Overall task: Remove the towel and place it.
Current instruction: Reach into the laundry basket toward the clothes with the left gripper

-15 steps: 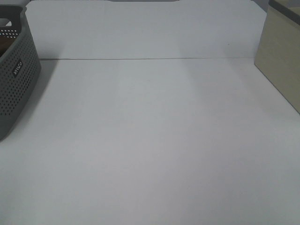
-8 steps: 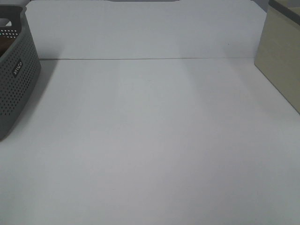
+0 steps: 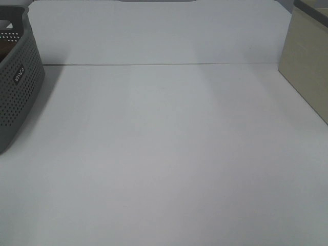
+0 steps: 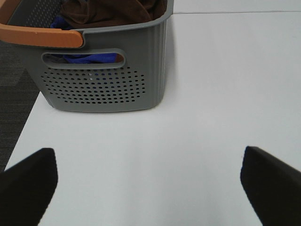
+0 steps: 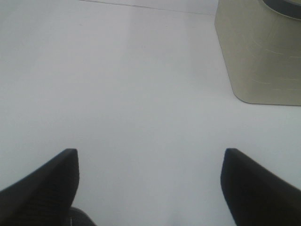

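- The grey basket [image 3: 18,97] is cut by the high view's left edge; its label [image 3: 19,75] is too small to read.
- The towel [image 4: 113,10] is mostly hidden inside the basket.
- A blue cloth [image 4: 89,58] lies largely hidden under the towel.
- The beige bin [image 3: 307,66] is cut off at the right edge.

The towel [image 4: 108,12] is dark brown, the perforated basket [image 4: 103,84] grey with an orange handle [image 4: 42,36].

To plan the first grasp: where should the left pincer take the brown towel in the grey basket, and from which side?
Probably grip the towel by its bunched top folds, coming from above with the open left pincer: the basket walls enclose its sides, and the orange handle crosses one end.
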`<control>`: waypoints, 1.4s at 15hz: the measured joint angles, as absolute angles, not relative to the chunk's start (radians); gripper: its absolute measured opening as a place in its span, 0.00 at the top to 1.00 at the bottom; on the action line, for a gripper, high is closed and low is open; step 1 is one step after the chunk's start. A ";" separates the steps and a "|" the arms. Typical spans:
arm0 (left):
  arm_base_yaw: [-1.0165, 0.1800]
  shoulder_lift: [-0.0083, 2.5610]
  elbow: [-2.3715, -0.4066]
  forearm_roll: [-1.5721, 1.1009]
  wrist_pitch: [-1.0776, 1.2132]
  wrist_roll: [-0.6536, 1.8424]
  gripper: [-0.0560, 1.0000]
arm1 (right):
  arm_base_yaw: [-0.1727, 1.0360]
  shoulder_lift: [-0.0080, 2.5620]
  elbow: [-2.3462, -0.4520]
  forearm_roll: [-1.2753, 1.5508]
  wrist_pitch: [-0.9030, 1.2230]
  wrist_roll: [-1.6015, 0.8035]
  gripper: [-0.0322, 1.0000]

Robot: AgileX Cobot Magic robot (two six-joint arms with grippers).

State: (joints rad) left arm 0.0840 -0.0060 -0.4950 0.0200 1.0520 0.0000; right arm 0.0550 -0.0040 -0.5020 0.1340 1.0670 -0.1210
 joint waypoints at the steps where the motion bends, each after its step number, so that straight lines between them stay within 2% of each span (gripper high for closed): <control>1: 0.084 -0.006 -0.495 0.020 1.052 0.000 0.01 | 0.055 -0.004 -0.502 0.134 1.067 -0.121 0.20; 6: 0.084 -0.006 -0.495 0.020 1.052 0.034 0.01 | 0.055 -0.004 -0.502 0.134 1.067 -0.121 0.20; 8: 0.084 0.049 -0.579 0.023 1.130 0.296 0.01 | 0.055 -0.004 -0.502 0.134 1.067 -0.121 0.20; 9: 0.084 0.080 -0.603 0.023 1.145 0.331 0.01 | 0.055 -0.004 -0.502 0.134 1.067 -0.121 0.20; 16: 0.084 0.779 -1.057 0.083 1.201 0.872 0.01 | 0.055 -0.004 -0.502 0.134 1.067 -0.121 0.20; 21: 0.084 1.266 -1.402 0.245 1.167 0.941 0.01 | 0.055 -0.004 -0.502 0.134 1.067 -0.121 0.20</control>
